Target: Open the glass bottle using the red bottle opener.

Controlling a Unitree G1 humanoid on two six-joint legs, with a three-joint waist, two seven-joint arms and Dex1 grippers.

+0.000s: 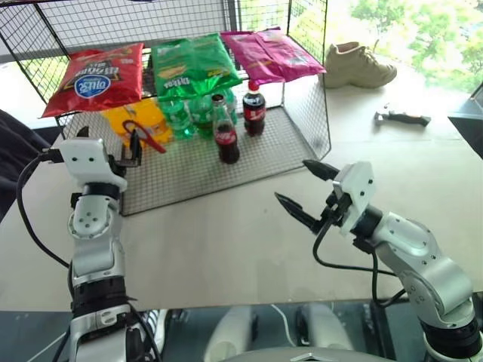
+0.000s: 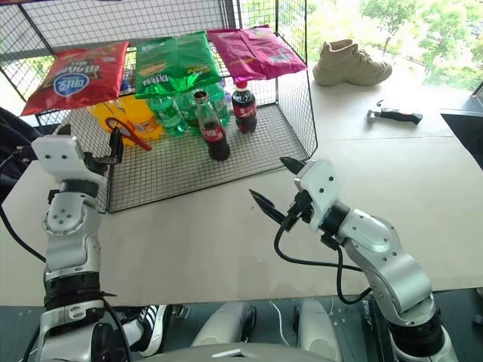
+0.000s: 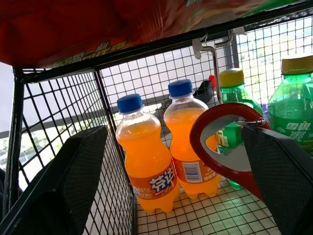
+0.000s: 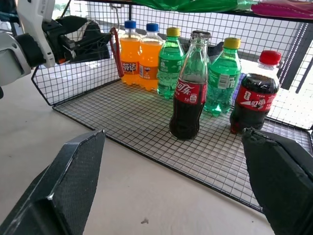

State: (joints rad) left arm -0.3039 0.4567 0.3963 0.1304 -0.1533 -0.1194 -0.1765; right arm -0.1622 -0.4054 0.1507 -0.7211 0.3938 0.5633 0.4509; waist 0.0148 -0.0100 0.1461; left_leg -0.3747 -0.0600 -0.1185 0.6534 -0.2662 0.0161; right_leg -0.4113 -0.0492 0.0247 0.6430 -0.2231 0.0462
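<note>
Your glass bottle (image 4: 190, 88) stands upright on the wire rack's (image 1: 204, 170) mesh floor, cap on, with the plastic cola bottle (image 4: 255, 93) just beside it and green soda bottles (image 4: 171, 63) behind. The red bottle opener (image 3: 222, 142) hangs from a hook at the rack's left end, in front of two orange soda bottles (image 3: 166, 152). Your left tool (image 1: 130, 147) is raised at that end with its fingers spread wide, the opener's ring between them but ungripped. Your right tool (image 1: 306, 192) hovers over the surface in front of the rack, fingers parted and empty, well apart from the bottle. Snack bags (image 1: 196, 64) lie on the rack's top.
</note>
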